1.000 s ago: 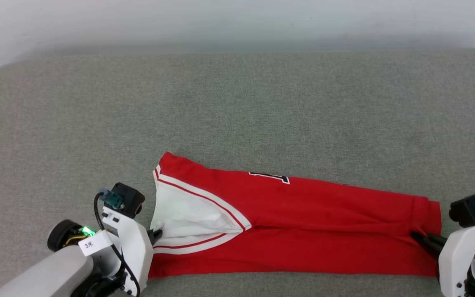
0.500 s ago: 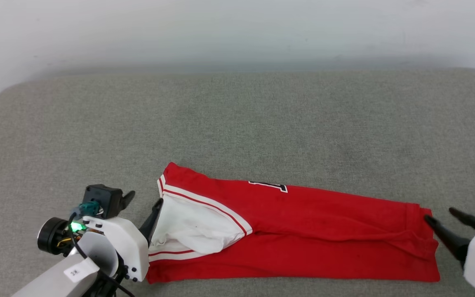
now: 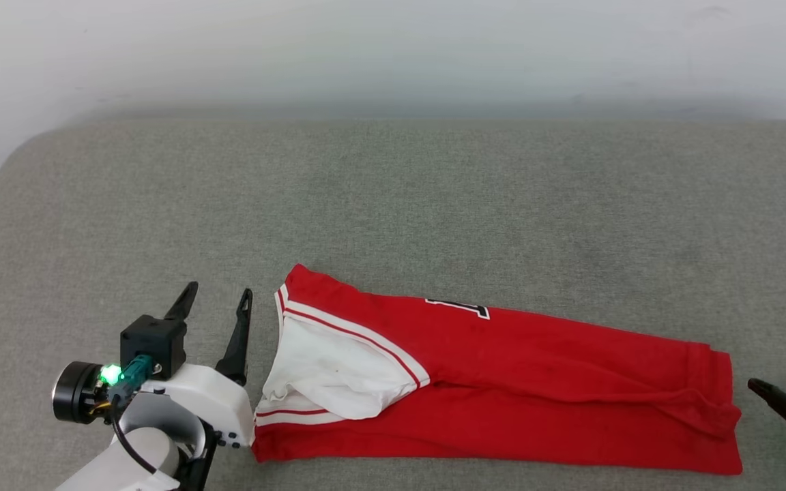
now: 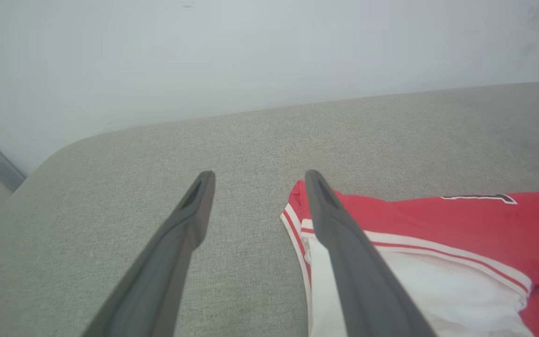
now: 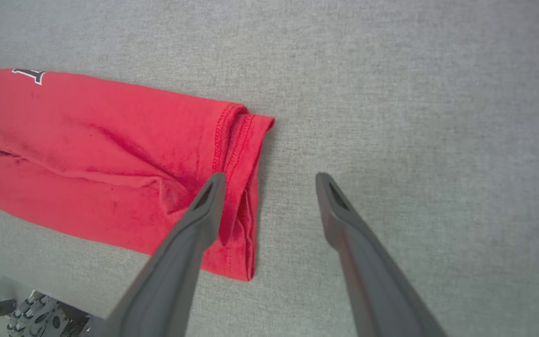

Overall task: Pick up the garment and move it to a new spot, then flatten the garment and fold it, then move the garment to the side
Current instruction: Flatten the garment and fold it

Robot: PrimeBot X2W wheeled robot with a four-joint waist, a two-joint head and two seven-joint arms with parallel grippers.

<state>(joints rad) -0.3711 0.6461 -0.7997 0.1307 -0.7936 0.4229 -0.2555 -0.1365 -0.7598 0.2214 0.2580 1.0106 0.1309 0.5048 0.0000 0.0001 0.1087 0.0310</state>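
Lying folded into one long red band, the garment point(image 3: 536, 382) stretched across the near part of the grey padded surface point(image 3: 393, 204), close to its front edge. At its left end a white panel showed, bordered by red-and-white striped trim point(image 3: 359, 331). A sliver of black lettering point(image 3: 458, 308) peeked over the far fold. Away at the right end, the stitched hem point(image 3: 717, 389) was rumpled, one corner slightly bunched.

And both grippers were off the cloth! The left gripper point(image 3: 218, 294) stood just beside the white end, its two dark fingers spread wide and holding nothing, tips pointing toward the back of the surface. In the left wrist view one finger crossed in front of the trim, and whether it touched could not be told there. A green light point(image 3: 111, 374) glowed on that wrist. The right gripper point(image 3: 773, 384) sat just off the hem, jaws parted, empty too. Beyond the surface rose a pale wall point(image 3: 393, 48).
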